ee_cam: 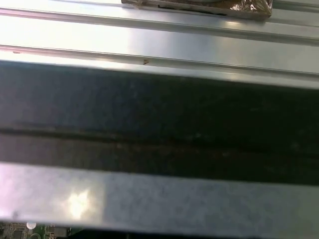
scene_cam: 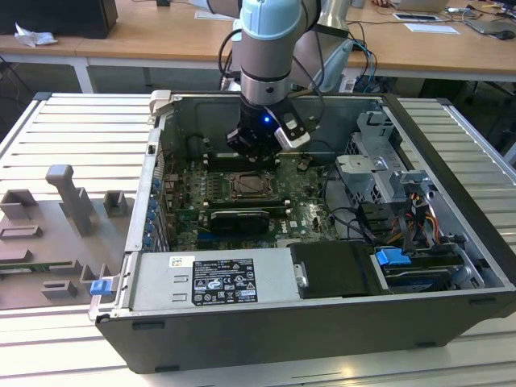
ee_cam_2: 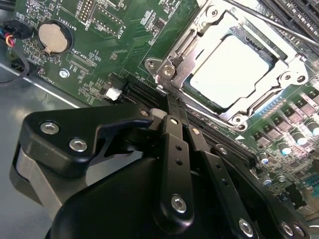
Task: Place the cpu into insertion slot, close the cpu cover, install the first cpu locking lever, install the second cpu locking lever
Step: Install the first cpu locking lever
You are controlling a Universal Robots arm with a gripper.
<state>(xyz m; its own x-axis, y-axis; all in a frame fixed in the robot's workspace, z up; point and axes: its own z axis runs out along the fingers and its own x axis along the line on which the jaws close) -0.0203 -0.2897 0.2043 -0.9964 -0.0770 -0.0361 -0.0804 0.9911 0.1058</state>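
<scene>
The cpu (ee_cam_2: 232, 72) lies flat in the insertion slot (scene_cam: 254, 187), its pale metal face bright in the second wrist view. The cpu cover (ee_cam_2: 172, 62) is folded down around it, a silvery frame with the chip showing through its cut-out. A thin lever rod (ee_cam_2: 279, 27) runs along the socket's far side. My gripper (ee_cam_2: 167, 102) hangs low over the green board just beside one corner of the socket, its black fingers shut with nothing between them. In the exterior view the gripper (scene_cam: 251, 149) stands inside the open case, just behind the socket.
The open computer case (scene_cam: 153, 201) walls the work area. A long black card (scene_cam: 238, 218) lies in front of the socket, the power supply (scene_cam: 214, 278) nearer still. Drive cage and cables (scene_cam: 387, 185) fill the exterior view's right. Memory slots (ee_cam_2: 294, 15) and a coin battery (ee_cam_2: 52, 37) flank the socket.
</scene>
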